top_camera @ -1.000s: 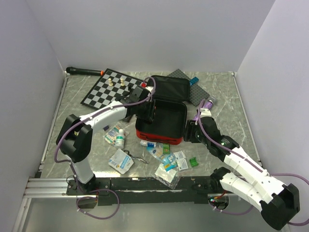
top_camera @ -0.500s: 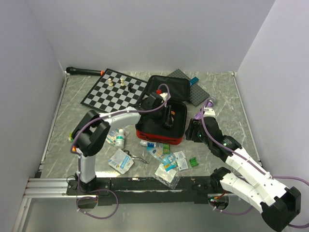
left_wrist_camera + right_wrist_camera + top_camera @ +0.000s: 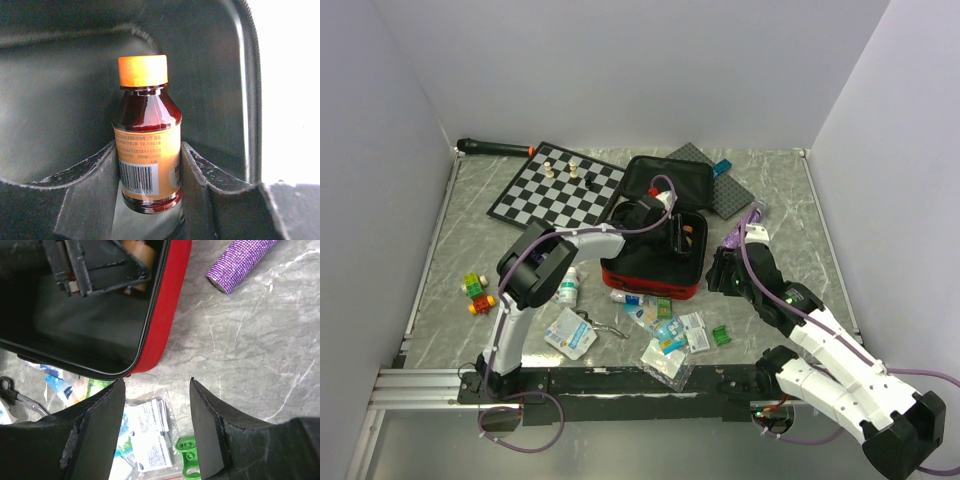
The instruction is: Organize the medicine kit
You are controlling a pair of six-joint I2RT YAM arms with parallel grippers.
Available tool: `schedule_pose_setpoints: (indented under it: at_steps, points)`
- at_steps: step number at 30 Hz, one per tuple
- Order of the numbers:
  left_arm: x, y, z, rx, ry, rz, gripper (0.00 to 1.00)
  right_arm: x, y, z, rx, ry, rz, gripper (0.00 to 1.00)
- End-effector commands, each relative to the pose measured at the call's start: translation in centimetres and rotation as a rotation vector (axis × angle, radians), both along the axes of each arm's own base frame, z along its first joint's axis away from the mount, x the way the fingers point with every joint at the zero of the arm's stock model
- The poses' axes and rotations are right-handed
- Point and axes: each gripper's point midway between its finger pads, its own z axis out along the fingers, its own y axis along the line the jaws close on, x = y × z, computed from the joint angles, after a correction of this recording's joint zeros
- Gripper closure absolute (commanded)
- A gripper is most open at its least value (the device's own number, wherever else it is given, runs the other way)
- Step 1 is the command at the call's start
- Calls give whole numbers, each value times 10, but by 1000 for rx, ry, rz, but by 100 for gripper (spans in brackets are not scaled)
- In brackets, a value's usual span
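Now my left fingers [image 3: 90, 200], half-closed on the orange-capped amber bottle [image 3: 148, 160], have swung it deep into the open red medicine kit [image 3: 655, 285] on the surface [image 3: 795, 195], ready to release, while my right fingers [image 3: 100, 440] wait open and empty alongside.

The medicine kit [image 3: 650, 284] lay open. Its right half was taken up by the left gripper [image 3: 677, 236] and the amber bottle [image 3: 147, 145] clamped between its fingers, close against the corner wall. The near-left part of the tray stood free. The right gripper [image 3: 157, 405] hung with jaws apart over bare table [image 3: 250, 355] beside the kit's right front corner. A purple tube [image 3: 240, 262] bounded that gap behind, with packets [image 3: 150, 435] and a green brick [image 3: 186, 465] in front. Left of the kit, a white bottle [image 3: 567, 287] and the chessboard [image 3: 555, 190] obstructed approach.
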Motion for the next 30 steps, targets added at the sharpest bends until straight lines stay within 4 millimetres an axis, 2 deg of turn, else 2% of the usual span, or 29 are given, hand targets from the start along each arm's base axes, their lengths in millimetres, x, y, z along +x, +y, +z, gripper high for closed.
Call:
schedule_pose_setpoints:
  at_steps: [1, 5, 10, 13, 18, 19, 20, 21, 27, 30]
  points:
    - [12, -28, 30, -133, -52, -12, 62, 3, -2, 17, 18, -48, -15, 39]
    - [11, -35, 24, -127, -40, -30, 60, 4, -2, 17, 10, -48, -16, 39]
    - [4, -40, 16, -108, -21, -64, 47, 5, -1, 16, 7, -43, -11, 39]
    - [0, -40, 17, -113, -16, -76, 44, 5, 0, 15, 13, -44, -10, 39]
    - [-5, -38, 29, -136, -14, -85, 36, 6, 0, 15, 10, -43, -10, 39]
    - [-6, -37, 32, -137, -17, -86, 31, 7, 0, 17, 12, -48, -11, 39]
    - [-8, -36, 33, -136, -16, -88, 21, 7, 0, 17, 11, -48, -10, 39]
    - [-9, -35, 34, -132, -17, -84, 15, 7, 0, 18, 12, -51, -10, 39]
    - [-12, -20, 47, -98, -41, -68, 13, 8, -1, 22, 13, -60, -22, 39]
    - [-10, -9, 70, -89, -89, -43, 13, 9, -1, 24, 17, -65, -21, 39]
